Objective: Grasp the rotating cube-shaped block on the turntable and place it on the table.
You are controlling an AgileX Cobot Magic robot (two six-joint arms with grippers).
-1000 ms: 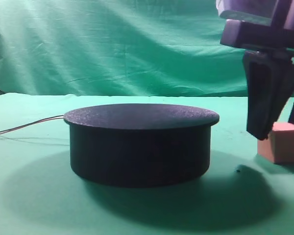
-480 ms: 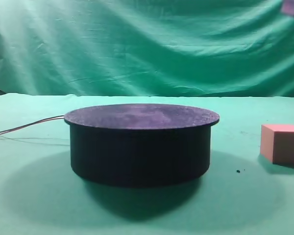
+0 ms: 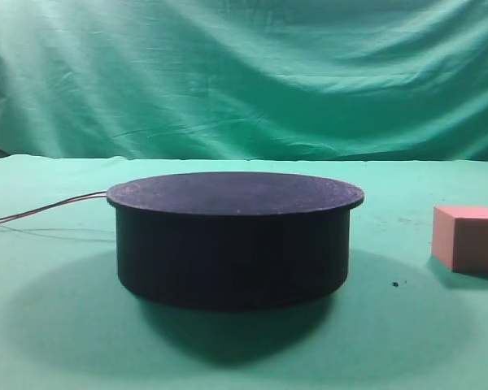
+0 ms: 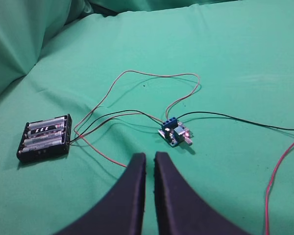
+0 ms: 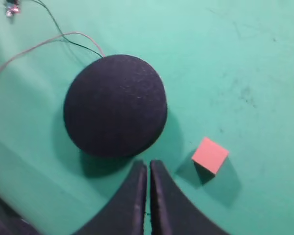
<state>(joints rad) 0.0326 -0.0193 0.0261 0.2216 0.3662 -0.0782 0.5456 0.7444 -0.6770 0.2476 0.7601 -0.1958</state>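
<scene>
Cube-shaped block (image 5: 210, 155) rests on the table (image 5: 245, 58), off the turntable (image 5: 115, 104), just beside its rim but not touching. Seen from the right wrist, the block lies ahead of and to the right of the right gripper (image 5: 148, 169), well clear of the fingertips; the turntable sits ahead and slightly left of them. Right jaws nearly closed, only a thin slit between the two dark fingers, nothing held.

Exterior high view: block (image 3: 470, 238) at the far right edge on the green cloth, turntable (image 3: 233, 239) central, top bare, wires (image 3: 45, 210) leading off its left side. No gripper in this view.

Left gripper (image 4: 150, 161): jaws likewise drawn to a narrow slit, empty. Ahead of its tips, a small blue circuit board (image 4: 175, 134) (red light showing); ahead and to the left, a black battery holder (image 4: 44, 137) with cells. Cell markings too small to read.
</scene>
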